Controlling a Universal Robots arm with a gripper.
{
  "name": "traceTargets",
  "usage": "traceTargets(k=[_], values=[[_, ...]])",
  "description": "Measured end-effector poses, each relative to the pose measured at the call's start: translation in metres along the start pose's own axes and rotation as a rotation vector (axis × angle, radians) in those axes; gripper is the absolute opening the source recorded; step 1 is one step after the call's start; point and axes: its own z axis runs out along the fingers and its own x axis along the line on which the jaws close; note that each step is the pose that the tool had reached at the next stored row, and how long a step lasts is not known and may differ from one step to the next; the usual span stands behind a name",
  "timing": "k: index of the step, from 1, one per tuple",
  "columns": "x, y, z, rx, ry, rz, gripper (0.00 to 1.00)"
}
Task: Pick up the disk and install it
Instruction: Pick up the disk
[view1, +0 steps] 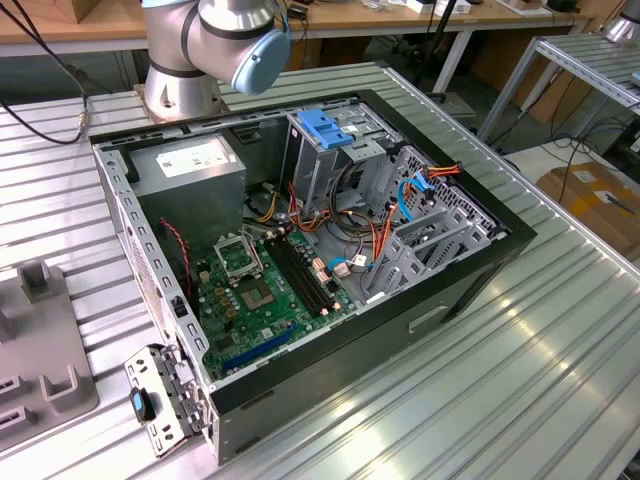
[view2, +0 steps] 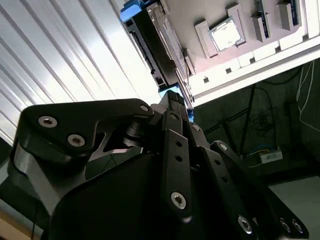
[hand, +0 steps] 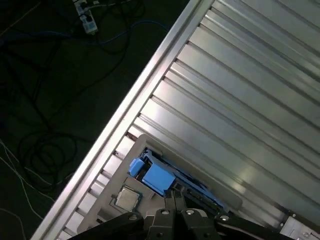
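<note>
**Claw at one blue-framed disk in its holder**

Hangs close over one disk (hand: 159, 177), with the claw (hand: 175, 196) right at the disk's light-blue frame in both wrist views. Cannot tell how wide the claw (view2: 174, 97) stands, nor whether it has hold of anything. Seen edge-on past the claw's black linkage in the second wrist view: the same disk (view2: 150, 47), seated in one grey holder (hand: 117, 175). Counted just beside the claw, in that holder and apart from the disk: one processor chip (hand: 128, 198). Beneath claw and holder: one ribbed metal surface (hand: 240, 100). Counted in the exterior view: one open computer case (view1: 300, 250).
</note>
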Motion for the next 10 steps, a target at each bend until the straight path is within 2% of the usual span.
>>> traceTargets(k=[2,3,10], values=[[0.0000,0.0000,0.0000,-0.0020,0.0032,-0.085,0.11],[0.0000,0.0000,0.0000,-0.0027,0.0042,-0.111,0.11],[0.0000,0.0000,0.0000,-0.0029,0.0045,-0.120,0.11]])
